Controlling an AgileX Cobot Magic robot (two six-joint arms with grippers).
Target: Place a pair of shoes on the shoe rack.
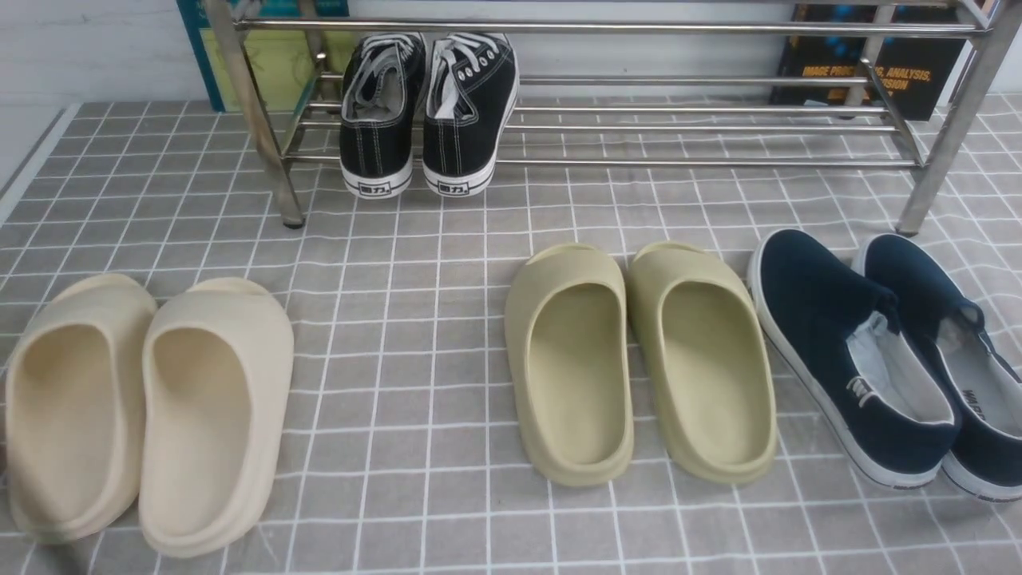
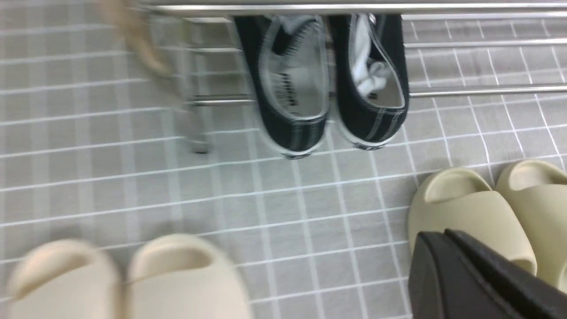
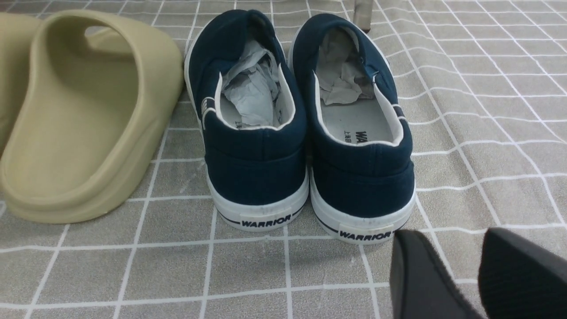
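Observation:
The pair of shoes (image 1: 467, 120), black canvas sneakers with white laces and soles, lies side by side on the lower bars of the shoe rack (image 1: 639, 28), near its left end, with the heels jutting over the front bar. The left wrist view, blurred, shows the same shoes (image 2: 367, 115) from above on the rack (image 2: 465, 91). My left gripper (image 2: 436, 235) is shut with nothing in it and hangs well in front of the rack, over an olive slide. My right gripper (image 3: 452, 237) stands open and empty just behind the heels of the navy slip-ons (image 3: 305, 133). Neither gripper shows in the front view.
On the grey checked cloth in front of the rack lie a cream pair of slides (image 1: 148, 407) at the left, an olive pair (image 1: 639, 359) in the middle and navy slip-ons (image 1: 878, 351) at the right. Books (image 1: 870, 72) lean behind the rack.

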